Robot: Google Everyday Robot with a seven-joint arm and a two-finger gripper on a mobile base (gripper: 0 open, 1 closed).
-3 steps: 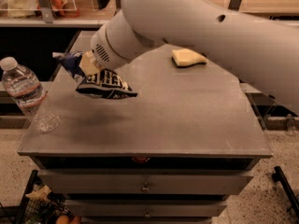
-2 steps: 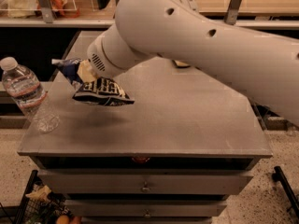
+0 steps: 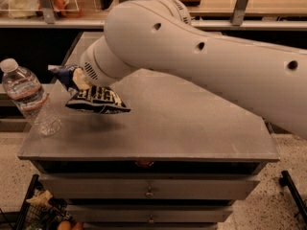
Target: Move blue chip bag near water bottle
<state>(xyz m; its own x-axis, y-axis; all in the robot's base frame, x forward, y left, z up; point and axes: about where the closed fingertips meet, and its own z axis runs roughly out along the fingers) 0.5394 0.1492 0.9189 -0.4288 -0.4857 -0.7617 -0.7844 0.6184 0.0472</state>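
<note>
Navy and crinkled, the blue chip bag (image 3: pixel 98 100) hangs clear of the grey cabinet top (image 3: pixel 192 128), with a soft shadow on the surface just under it. The gripper (image 3: pixel 76 78) sits at the bag's upper left corner, starting to open at a fold of the wrapper. A twist of blue sticks out to the left of it, and the printed body of the bag droops to the lower right. Most of the gripper is hidden behind the thick white arm (image 3: pixel 201 66) that crosses the view from the right, so the exact hold was probably a pinch on the top seam, though I cannot be sure.

The water bottle (image 3: pixel 28 96) stands at the left edge of the cabinet top, leaning a little in this view with its white cap up. The bag is near it but not touching, and a strip of bare surface lies between them.

The carry looks nearly finished and the placing is the step in hand. The release is already under way, to leave the bag on the top, beside the bottle. The bottle is light and close to the edge, so a nudge from the gripper or the swinging bag could tip it.
</note>
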